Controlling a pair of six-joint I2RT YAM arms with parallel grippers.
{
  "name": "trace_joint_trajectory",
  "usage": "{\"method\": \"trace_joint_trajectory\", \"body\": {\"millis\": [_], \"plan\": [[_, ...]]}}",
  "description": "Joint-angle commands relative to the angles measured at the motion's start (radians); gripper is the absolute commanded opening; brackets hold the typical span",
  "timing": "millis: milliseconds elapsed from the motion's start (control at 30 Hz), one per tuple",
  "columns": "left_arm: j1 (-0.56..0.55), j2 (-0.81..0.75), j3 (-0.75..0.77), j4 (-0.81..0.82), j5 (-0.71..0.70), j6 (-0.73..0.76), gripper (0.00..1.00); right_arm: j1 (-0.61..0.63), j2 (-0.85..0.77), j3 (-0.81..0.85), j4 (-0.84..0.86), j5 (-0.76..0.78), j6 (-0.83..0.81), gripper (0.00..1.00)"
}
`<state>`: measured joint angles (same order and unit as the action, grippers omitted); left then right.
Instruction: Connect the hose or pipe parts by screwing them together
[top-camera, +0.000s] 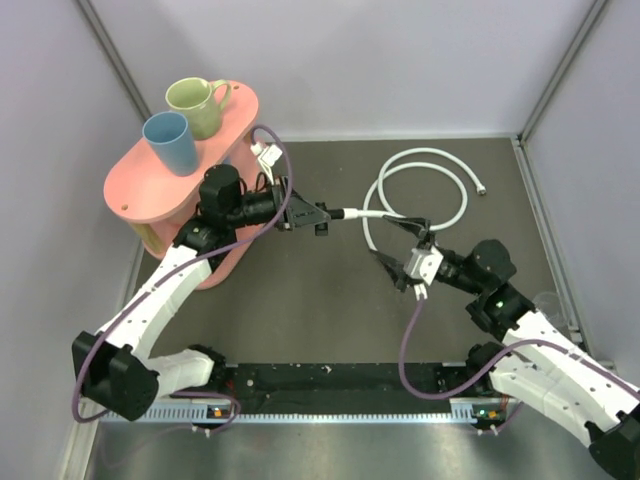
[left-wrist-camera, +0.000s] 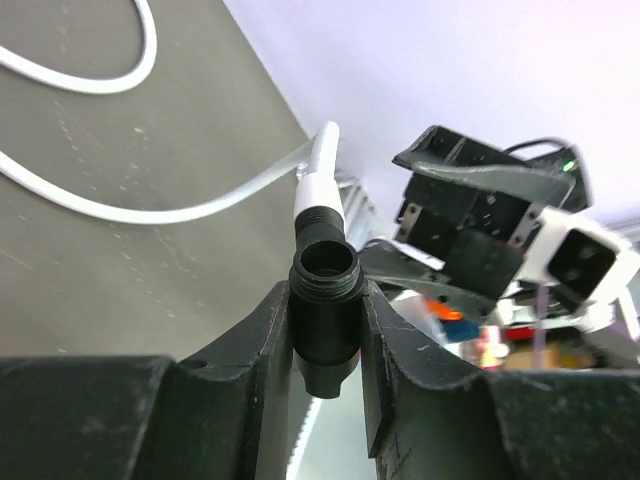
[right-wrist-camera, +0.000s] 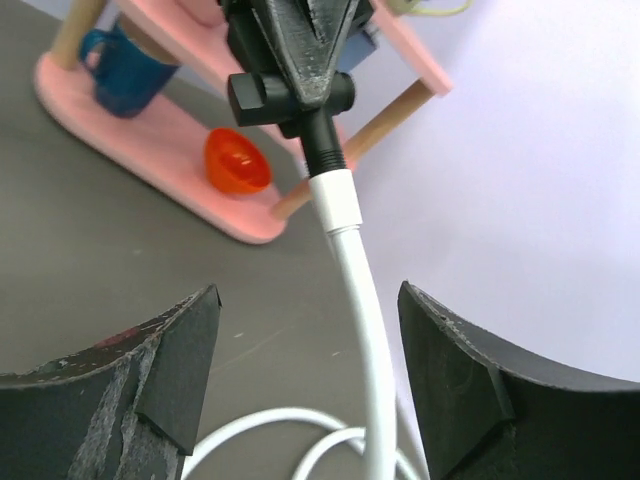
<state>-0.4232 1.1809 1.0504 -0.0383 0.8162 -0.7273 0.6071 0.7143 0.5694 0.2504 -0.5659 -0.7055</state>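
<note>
Looking at the black T-shaped connector (left-wrist-camera: 322, 320), you see the white hose (right-wrist-camera: 358, 290) end already seated in one port, its collar against the black threads; whether it is fully tight cannot be told. Your left gripper (left-wrist-camera: 325, 345) has its jaws clenched on the connector, over the table (top-camera: 300, 310). Your right gripper (right-wrist-camera: 305, 370) sits near the hose, jaws spread and empty. Judging by this, only a final tightening may remain

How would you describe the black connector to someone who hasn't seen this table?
Start at the pink stand holding two mugs, back left. Right of it, the left gripper clamps the black T-shaped connector, with the white hose running from one end. It is the only black fitting; the hose's free end is light-coloured.
</note>
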Motion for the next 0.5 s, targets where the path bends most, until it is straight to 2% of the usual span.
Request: {"method": "trace_joint_trajectory", "body": {"millis": [0, 167, 267, 367, 467], "plan": [[0.035, -0.017, 0.028, 0.1, 0.103, -0.328, 0.0, 0.066, 0.022, -0.055, 0.321, 0.176, -0.147, 0.7], [0.04, 0.002, -0.039, 0.187, 0.166, -0.546, 0.0, 0.105, 0.089, 0.004, 0.329, 0.189, -0.233, 0.69], [0.043, 0.0, -0.053, 0.193, 0.187, -0.574, 0.0, 0.135, 0.137, 0.041, 0.299, 0.198, -0.281, 0.65], [0.044, -0.006, -0.055, 0.193, 0.186, -0.581, 0.0, 0.161, 0.165, 0.067, 0.286, 0.201, -0.301, 0.56], [0.046, 0.003, -0.055, 0.193, 0.196, -0.586, 0.0, 0.184, 0.188, 0.076, 0.306, 0.204, -0.301, 0.52]]}}
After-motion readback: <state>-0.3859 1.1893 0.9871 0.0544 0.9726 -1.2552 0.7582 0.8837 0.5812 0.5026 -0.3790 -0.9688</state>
